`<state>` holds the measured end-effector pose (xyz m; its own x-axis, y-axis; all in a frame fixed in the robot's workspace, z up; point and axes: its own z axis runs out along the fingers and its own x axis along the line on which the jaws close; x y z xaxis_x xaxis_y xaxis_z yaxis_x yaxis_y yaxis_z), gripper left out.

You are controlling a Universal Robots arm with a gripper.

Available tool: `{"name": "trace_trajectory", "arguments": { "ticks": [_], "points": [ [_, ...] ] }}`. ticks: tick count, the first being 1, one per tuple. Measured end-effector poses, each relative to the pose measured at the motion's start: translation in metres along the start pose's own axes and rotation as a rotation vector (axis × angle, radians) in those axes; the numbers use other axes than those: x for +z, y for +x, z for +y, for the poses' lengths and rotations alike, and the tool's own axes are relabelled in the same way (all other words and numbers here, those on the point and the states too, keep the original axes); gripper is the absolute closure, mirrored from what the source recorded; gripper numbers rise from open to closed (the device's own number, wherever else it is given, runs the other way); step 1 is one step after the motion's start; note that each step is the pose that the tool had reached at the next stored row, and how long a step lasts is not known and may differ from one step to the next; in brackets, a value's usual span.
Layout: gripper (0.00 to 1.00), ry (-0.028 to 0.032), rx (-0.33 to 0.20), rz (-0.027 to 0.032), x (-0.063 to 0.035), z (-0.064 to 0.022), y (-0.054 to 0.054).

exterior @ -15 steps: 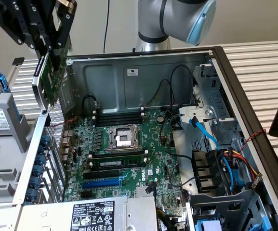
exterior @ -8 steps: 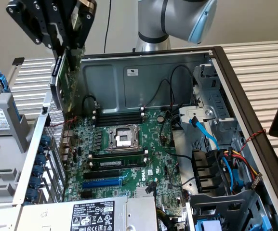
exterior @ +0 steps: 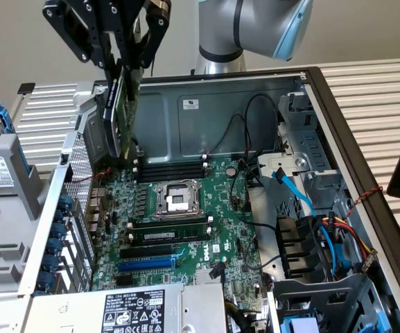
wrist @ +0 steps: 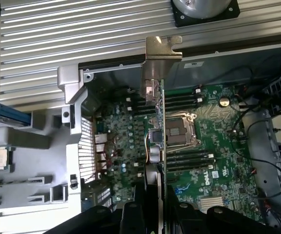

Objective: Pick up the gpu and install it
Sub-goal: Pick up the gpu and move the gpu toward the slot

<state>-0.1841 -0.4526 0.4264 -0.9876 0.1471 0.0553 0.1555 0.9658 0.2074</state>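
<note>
Where the gripper (exterior: 125,66) hangs upper left in the exterior view, its jaws clamp the gpu (exterior: 115,118) edge-on above the motherboard (exterior: 206,229). Its grip hides the card's top edge.

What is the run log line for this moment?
gripper: shut on gpu | gpu: held on edge above motherboard, not in a slot | case: open

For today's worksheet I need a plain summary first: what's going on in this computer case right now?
A robot arm's gripper is shut on the gpu, holding it upright in the air above the open computer case. The card hangs over the motherboard, toward the exterior view's left, and is not yet seated in any slot.
</note>
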Motion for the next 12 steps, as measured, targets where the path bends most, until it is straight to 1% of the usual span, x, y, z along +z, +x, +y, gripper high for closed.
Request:
{"name": "trace_trajectory", "arguments": {
  "ticks": [3,6,9,12],
  "points": [
    [0.73,0.0015,-0.023,0.0045,0.0004,0.0004,-0.003],
    [0.73,0.0027,-0.044,0.0070,0.0009,0.0008,-0.007],
    [0.73,0.0057,-0.049,0.0050,0.0023,0.0018,-0.015],
    [0.73,0.0122,-0.051,0.0034,0.0047,0.0030,-0.026]
  ]
}}
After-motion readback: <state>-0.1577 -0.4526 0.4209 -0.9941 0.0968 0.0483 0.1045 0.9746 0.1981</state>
